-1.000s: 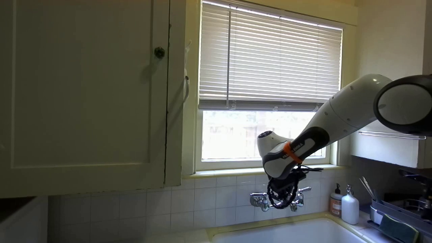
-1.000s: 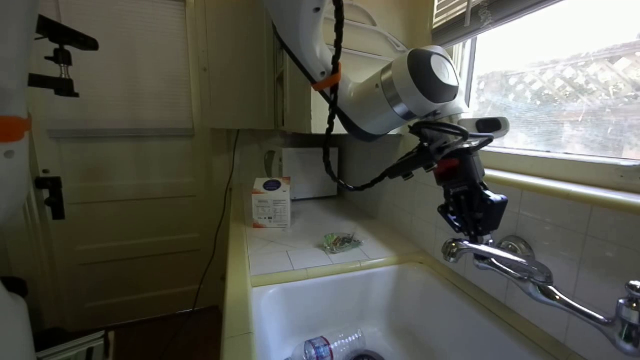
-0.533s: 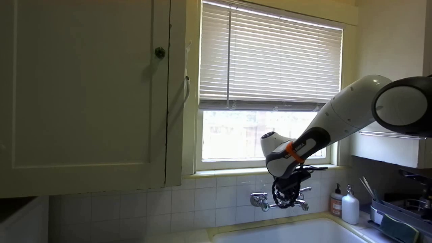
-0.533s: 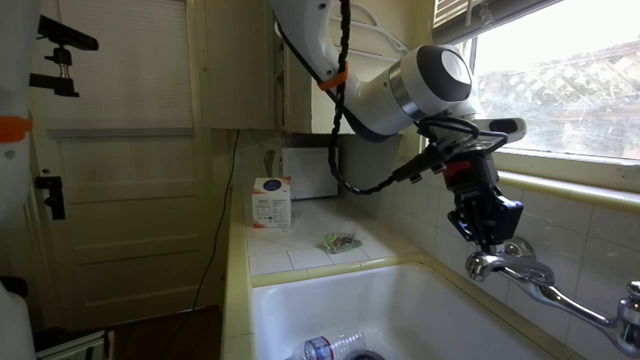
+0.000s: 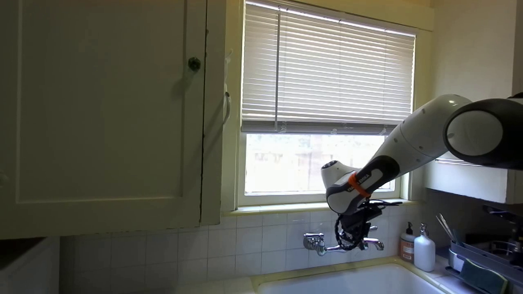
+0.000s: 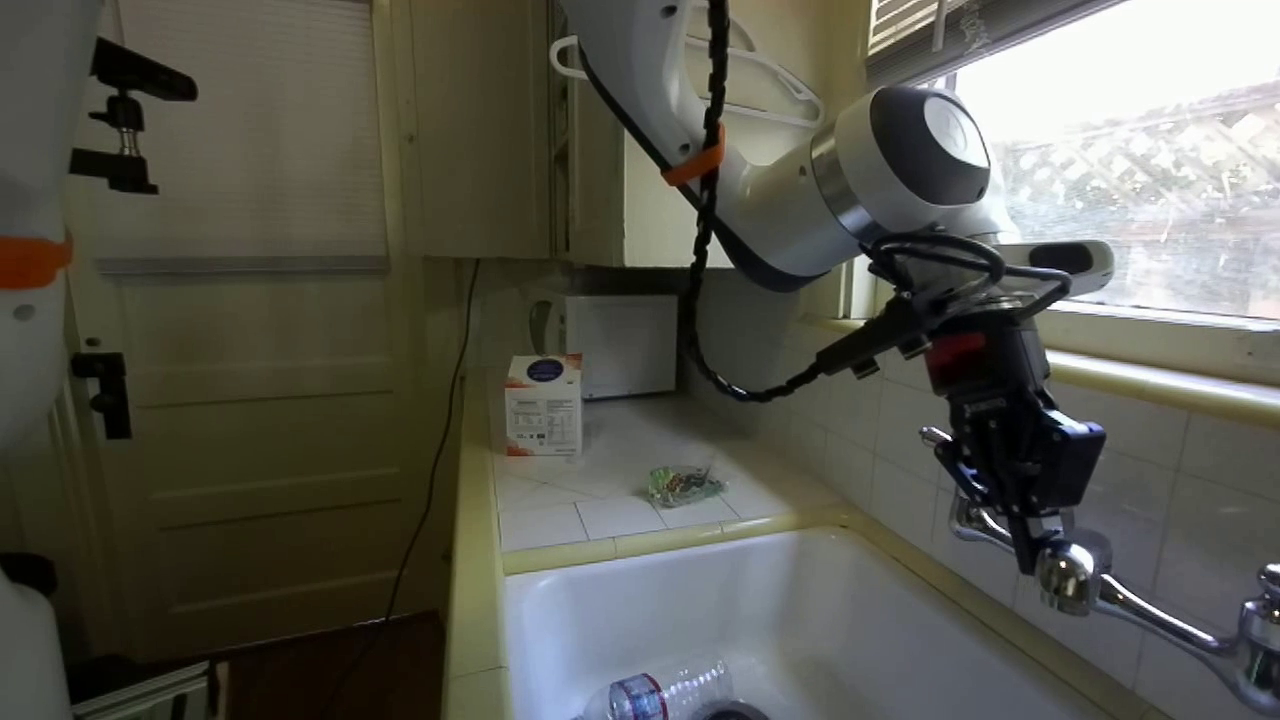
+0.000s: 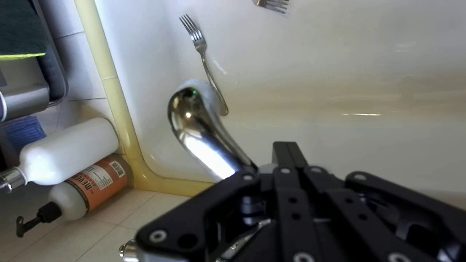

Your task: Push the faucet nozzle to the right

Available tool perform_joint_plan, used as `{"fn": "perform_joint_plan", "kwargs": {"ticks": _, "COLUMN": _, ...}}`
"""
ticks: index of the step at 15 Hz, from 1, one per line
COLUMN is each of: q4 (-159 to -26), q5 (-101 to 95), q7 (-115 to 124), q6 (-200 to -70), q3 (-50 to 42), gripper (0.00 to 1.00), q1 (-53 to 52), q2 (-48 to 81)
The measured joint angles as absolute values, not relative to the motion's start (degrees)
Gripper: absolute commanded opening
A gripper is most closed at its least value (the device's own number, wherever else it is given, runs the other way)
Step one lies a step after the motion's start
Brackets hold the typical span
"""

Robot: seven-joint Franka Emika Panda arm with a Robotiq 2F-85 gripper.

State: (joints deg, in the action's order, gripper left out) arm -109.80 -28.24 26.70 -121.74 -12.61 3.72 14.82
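Note:
The faucet nozzle is a chrome spout, seen in both exterior views (image 5: 374, 243) (image 6: 1070, 575) and in the wrist view (image 7: 204, 134), on a wall-mounted two-handled tap (image 6: 1165, 615). My gripper (image 6: 1028, 550) points down right beside the nozzle. In the wrist view its two black fingertips (image 7: 286, 149) are pressed together with nothing between them. There the nozzle runs up and left of the fingers, and its base is hidden behind the gripper's left linkage. Whether the fingers touch the nozzle cannot be seen clearly. In an exterior view, cables partly hide the gripper (image 5: 352, 239).
The white sink (image 6: 850, 600) lies below, holding a plastic bottle (image 6: 640, 695) and a fork (image 7: 202, 51). A white soap bottle (image 5: 424, 251) and an orange-labelled bottle (image 5: 407, 245) stand at the sink's corner near a dish rack (image 5: 482, 261). The tiled wall (image 6: 1120, 480) is close behind the gripper.
My gripper has moved right in both exterior views, still shut. The nozzle has swung along with it, its end moving right in both.

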Motion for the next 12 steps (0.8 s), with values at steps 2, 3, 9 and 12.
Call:
{"fn": "perform_joint_plan", "kwargs": {"ticks": 2, "q4": -109.7, "q5": -28.2, "q7": 26.9, "q6": -121.7, "q3": -12.7, "gripper": 0.00, "q1": 3.7, "q2": 15.0}}
{"fn": "perform_joint_plan", "kwargs": {"ticks": 3, "q4": -109.6, "q5": -28.2, "q7": 27.0, "q6": -121.7, "q3": -12.7, "gripper": 0.00, "q1": 3.7, "q2": 15.0}}
{"fn": "perform_joint_plan", "kwargs": {"ticks": 9, "q4": -110.3, "q5": -26.1, "q7": 16.6, "q6": -118.6, "q3": -12.3, "gripper": 0.00, "q1": 4.5, "q2": 13.3}}
{"fn": "perform_joint_plan", "kwargs": {"ticks": 12, "q4": -111.9, "q5": -21.9, "q7": 6.1, "q6": -114.5, "q3": -11.4, "gripper": 0.00, "q1": 5.3, "q2": 9.7}}
